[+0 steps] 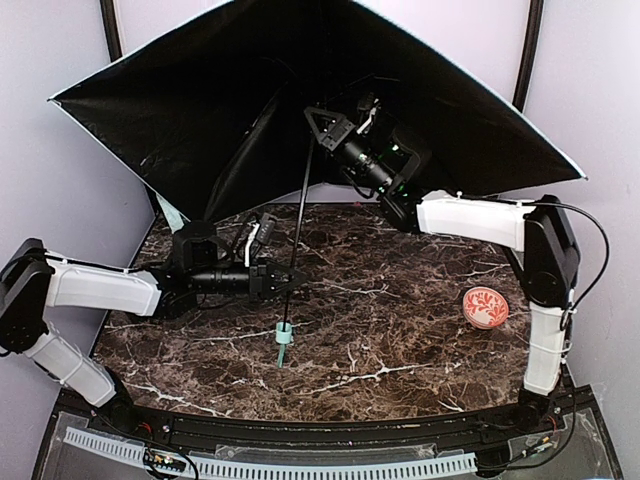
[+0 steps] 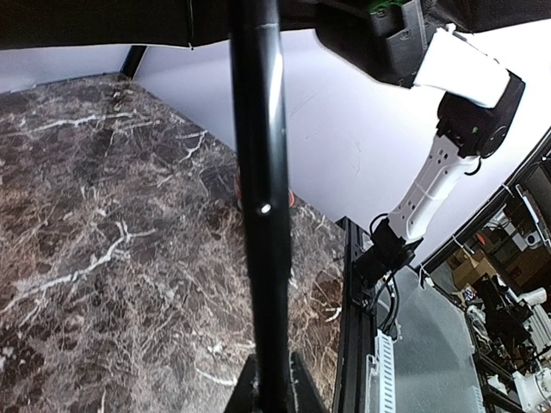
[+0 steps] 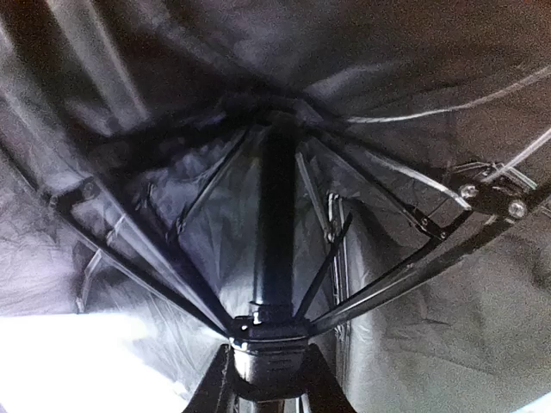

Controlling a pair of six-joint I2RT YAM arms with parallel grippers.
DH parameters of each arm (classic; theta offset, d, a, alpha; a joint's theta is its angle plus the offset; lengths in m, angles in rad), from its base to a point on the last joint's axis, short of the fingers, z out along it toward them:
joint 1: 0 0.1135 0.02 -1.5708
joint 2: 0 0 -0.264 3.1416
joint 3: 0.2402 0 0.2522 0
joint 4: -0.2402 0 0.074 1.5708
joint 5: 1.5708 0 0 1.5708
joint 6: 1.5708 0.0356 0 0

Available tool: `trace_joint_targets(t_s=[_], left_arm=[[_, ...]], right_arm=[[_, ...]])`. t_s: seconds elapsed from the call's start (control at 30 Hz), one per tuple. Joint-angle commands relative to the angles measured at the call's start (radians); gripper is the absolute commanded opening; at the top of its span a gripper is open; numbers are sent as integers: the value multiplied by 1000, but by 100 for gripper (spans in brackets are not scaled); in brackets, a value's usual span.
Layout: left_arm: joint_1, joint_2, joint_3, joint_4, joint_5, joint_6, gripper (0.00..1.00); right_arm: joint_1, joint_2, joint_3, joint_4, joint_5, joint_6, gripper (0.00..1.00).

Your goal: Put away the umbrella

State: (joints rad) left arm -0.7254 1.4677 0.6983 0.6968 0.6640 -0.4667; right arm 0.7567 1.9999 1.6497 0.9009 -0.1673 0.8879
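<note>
The umbrella (image 1: 230, 100) is held open above the back of the table, its black lining facing me and a pale mint edge along the rim. Its thin black shaft (image 1: 302, 200) slants down to the mint handle (image 1: 283, 338), which hangs above the marble. My left gripper (image 1: 288, 278) is shut on the lower shaft (image 2: 261, 172), and its fingers (image 2: 303, 387) press both sides. My right gripper (image 1: 318, 125) is up under the canopy, shut on the runner (image 3: 267, 340) where the ribs (image 3: 405, 275) meet the shaft.
A round orange-red patterned dish (image 1: 486, 307) lies on the dark marble table (image 1: 400, 340) at the right, near the right arm's base. The canopy is held up above the back of the table. A black frame edge (image 1: 330, 430) runs along the near side.
</note>
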Motion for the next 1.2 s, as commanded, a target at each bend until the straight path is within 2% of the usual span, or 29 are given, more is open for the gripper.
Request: trace_joint_targets(t_s=[0.0,0.2,0.4,0.7,0.87,1.0,1.17], left_arm=[[1,-118,111,103,-11,112,0],[0,-34,187,219,-88,80,0],[0,28,260,313,-175,78,0],[-1,5,193,378,-268,146,0],[5,-24,185,343,-290,230,0],[6,-19,162,326,-255,218,0],[5,-42,91,310,-308,205,0]], right_arm=[[13,-103,-100,-314,-43,-289,5],[57,-131,-189,-398,-73,-413,11],[78,-168,-302,-419,-86,-444,14],[109,-216,-444,-420,-74,-434,18],[144,-222,-460,-534,-30,-485,21],[132,-265,-467,-502,-48,-471,34],[94,-319,-422,-492,-23,-472,51]])
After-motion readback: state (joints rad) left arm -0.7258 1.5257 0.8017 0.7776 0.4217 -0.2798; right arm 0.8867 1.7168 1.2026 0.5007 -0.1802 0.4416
